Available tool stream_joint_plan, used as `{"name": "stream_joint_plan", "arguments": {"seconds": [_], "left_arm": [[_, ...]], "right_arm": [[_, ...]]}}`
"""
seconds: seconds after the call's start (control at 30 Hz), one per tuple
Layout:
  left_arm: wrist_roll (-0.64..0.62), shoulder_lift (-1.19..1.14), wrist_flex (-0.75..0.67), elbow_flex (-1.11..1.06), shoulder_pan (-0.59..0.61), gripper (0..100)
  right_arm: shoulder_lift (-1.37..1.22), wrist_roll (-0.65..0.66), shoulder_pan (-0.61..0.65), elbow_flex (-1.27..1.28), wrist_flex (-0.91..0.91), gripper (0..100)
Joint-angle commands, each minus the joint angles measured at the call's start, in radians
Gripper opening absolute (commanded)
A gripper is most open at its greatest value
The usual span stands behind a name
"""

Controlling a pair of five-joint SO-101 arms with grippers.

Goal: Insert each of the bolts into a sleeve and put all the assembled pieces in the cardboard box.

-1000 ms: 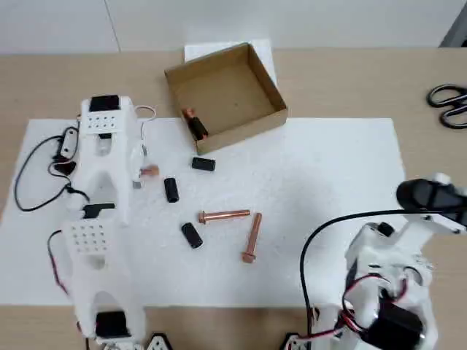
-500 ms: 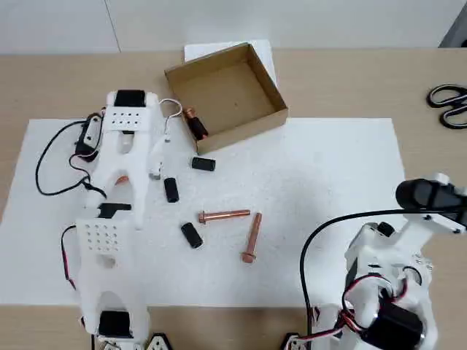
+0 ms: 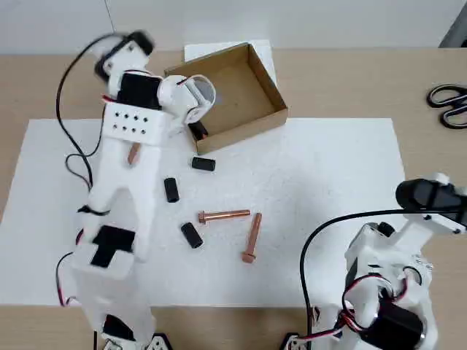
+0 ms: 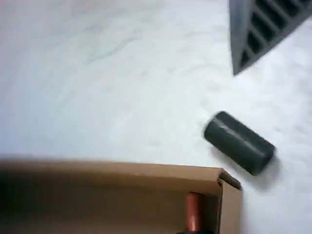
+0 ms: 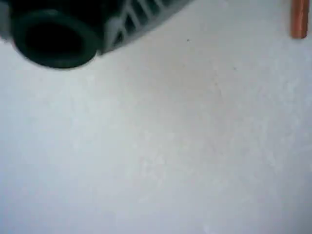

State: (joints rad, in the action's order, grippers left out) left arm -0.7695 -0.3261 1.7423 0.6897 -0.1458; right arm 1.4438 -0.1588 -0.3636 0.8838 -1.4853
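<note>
Bolts lie loose near the middle of the white mat (image 3: pixel 328 168). The crosswise bolt (image 3: pixel 224 216) has its long axis running side to side, head toward the left arm's side. The lengthwise bolt (image 3: pixel 252 238) lies roughly square to it, head toward the arms' bases.

Three black sleeves lie apart from them. The first sleeve (image 3: pixel 203 164) is just beside the near corner of the cardboard box (image 3: pixel 244 130). The second sleeve (image 3: pixel 171 189) is a little nearer the bases, and the third sleeve (image 3: pixel 192 235) is near the crosswise bolt's head. The box sits open at the mat's far edge, with an assembled piece (image 3: pixel 195 125) against its left wall (partly hidden from above).

The left arm (image 3: pixel 124 182) stretches from its base across the mat, its wrist over the box's left wall. The right arm (image 3: pixel 394 292) is folded low by its base, well apart from the parts.

The left wrist view shows the box corner close up, a copper end inside it and the first sleeve outside. The left gripper (image 4: pixel 258 34) appears as a ribbed edge, and whether it is parted or clamped cannot be told. The same holds for the right gripper (image 5: pixel 131 22), seen over bare mat with a bolt tip (image 5: pixel 298 19) at the view's edge. Scissors (image 3: pixel 449 102) lie on the table.
</note>
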Motion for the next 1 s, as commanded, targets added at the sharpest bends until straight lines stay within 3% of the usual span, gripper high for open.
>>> {"name": "stream_joint_plan", "arguments": {"seconds": [0.0, 0.23, 0.37, 0.47, 0.63, 0.77, 0.87, 0.97], "left_arm": [[0.31, 0.118, 0.011, -0.024, 0.026, 33], [0.853, 0.117, 0.011, -0.186, 0.123, 33], [1.037, 0.104, 0.011, -0.32, 0.138, 34], [1.295, 0.104, 0.009, -0.325, 0.166, 33], [1.458, 0.112, -0.009, -0.305, 0.196, 33], [1.502, 0.103, -0.029, -0.246, 0.224, 33], [1.659, 0.101, -0.028, -0.243, 0.222, 33], [1.72, 0.083, -0.031, -0.239, 0.222, 33]], "right_arm": [[0.005, 0.002, -0.004, -0.005, 0.021, 0.4], [0.005, 0.002, -0.004, -0.005, 0.024, 0.4], [0.005, 0.002, -0.004, -0.005, 0.024, 0.4], [0.005, 0.002, -0.004, -0.005, 0.024, 0.4], [0.005, 0.002, -0.004, -0.005, 0.021, 0.4], [0.005, 0.002, -0.004, -0.005, 0.021, 0.4], [0.005, 0.002, -0.002, -0.005, 0.022, 0.4], [0.005, 0.003, -0.001, -0.005, 0.024, 0.4]]}}
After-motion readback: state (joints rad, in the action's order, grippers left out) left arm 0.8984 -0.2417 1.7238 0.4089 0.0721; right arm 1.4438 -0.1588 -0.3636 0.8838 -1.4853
